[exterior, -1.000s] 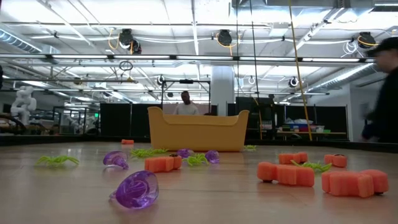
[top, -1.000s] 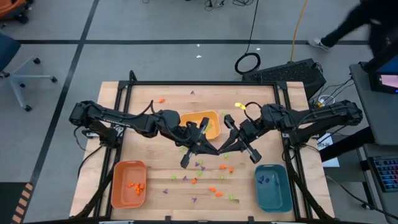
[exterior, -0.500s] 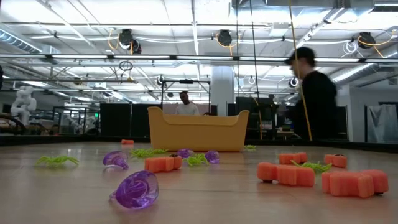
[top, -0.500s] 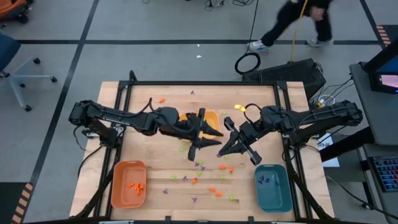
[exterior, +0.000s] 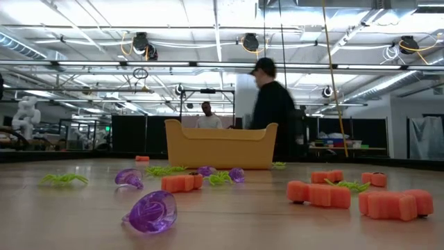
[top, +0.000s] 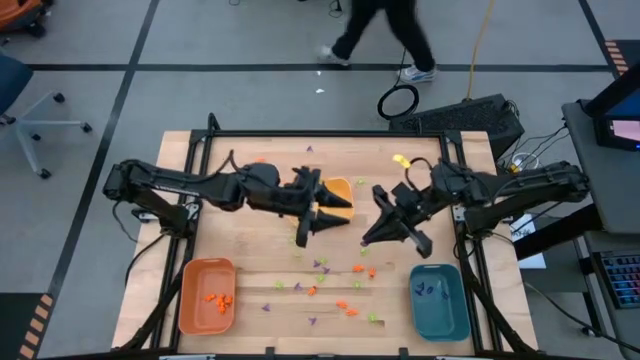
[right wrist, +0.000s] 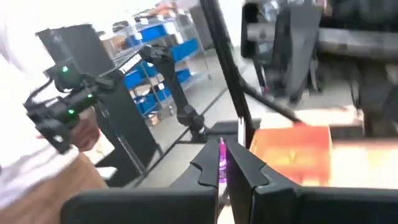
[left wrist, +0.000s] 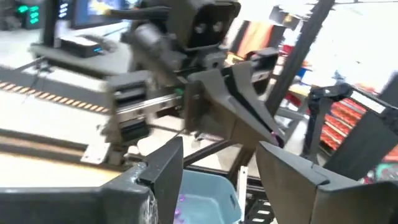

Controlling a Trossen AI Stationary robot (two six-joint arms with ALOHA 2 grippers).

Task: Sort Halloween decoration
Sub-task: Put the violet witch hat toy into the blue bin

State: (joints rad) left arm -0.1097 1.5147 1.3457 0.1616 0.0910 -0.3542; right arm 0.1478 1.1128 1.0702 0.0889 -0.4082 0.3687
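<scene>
Small orange, light green and purple Halloween decoration pieces [top: 335,280] lie scattered on the table's near middle. In the low view they show as purple pieces [exterior: 151,210], orange pieces [exterior: 319,194] and green spiders [exterior: 64,179]. My right gripper [top: 366,236] hangs above the table's middle, shut on one purple piece [right wrist: 221,155]. My left gripper [top: 340,213] faces it a short way off, over the yellow tray [top: 340,188]. Its fingers stand open [left wrist: 221,180] with nothing between them. My right gripper pinches the purple piece [left wrist: 275,138] between its two fingertips, so that only a sliver of it shows. The fingers lie level and point toward the table's left side. The piece is lifted clear, high above the table.
An orange tray [top: 207,295] with orange pieces sits at the near left. A teal tray [top: 438,300] with purple pieces sits at the near right. The yellow tray [exterior: 220,146] stands at the far middle. A person [top: 380,30] walks past beyond the far edge.
The two grippers' tips met over the table's middle. My left gripper has since opened, rolled and drawn back toward the far side. My right gripper, staying shut, has rolled and pulled a little toward the right. The person has crossed from right to left behind the table.
</scene>
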